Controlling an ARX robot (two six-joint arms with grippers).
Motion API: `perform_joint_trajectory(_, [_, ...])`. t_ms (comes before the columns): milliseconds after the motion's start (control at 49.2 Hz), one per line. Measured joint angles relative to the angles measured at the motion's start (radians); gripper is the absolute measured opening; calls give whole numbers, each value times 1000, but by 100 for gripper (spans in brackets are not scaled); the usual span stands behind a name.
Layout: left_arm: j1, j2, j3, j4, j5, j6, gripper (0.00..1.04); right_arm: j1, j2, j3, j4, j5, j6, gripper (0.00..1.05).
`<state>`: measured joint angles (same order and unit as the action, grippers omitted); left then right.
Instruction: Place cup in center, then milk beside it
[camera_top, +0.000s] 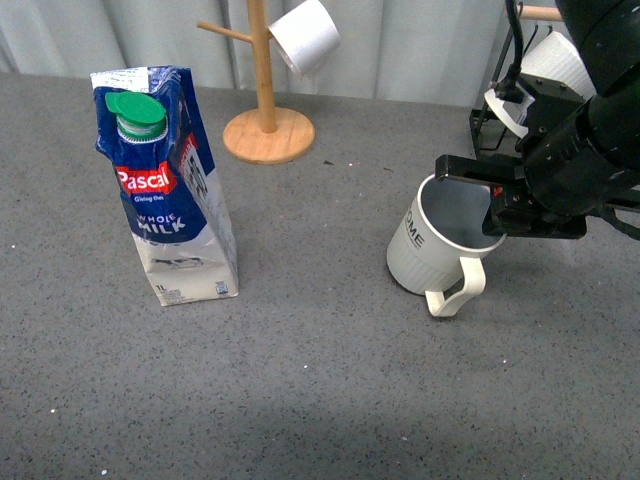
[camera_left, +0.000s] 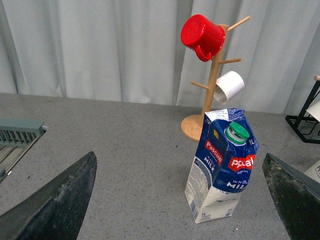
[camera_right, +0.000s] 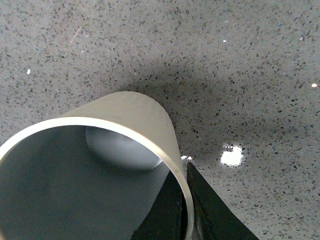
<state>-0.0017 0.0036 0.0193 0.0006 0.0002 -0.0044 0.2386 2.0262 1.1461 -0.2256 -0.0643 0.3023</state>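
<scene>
On the right side of the worktop (camera_top: 320, 400), the right gripper (camera_top: 492, 200) has the cup (camera_top: 440, 245) pinched by its rim wall, with one of the jaws inside and one outside, closed tight on the ceramic. The cup leans over, mouth up towards the arm and handle towards the camera. Whether its base touches the surface or hangs just clear is hard to tell from these views.

This looks like step one, with the cup not yet at the centre. The next move calls for righting it almost where it is and letting go.

The milk (camera_top: 170, 190) stands upright well to the left, untouched. The left gripper (camera_left: 178, 165) faces it with jaws spread wide, holding nothing.
</scene>
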Motion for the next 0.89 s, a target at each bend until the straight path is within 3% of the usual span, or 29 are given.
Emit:
perform_joint_trajectory(366, [0, 0, 0, 0, 0, 0, 98, 23, 23, 40, -36, 18, 8, 2])
perform_joint_trajectory(610, [0, 0, 0, 0, 0, 0, 98, 18, 10, 38, -5, -8, 18, 40])
perform_joint_trajectory(895, [0, 0, 0, 0, 0, 0, 98, 12, -155, -13, 83, 29, -19, 84])
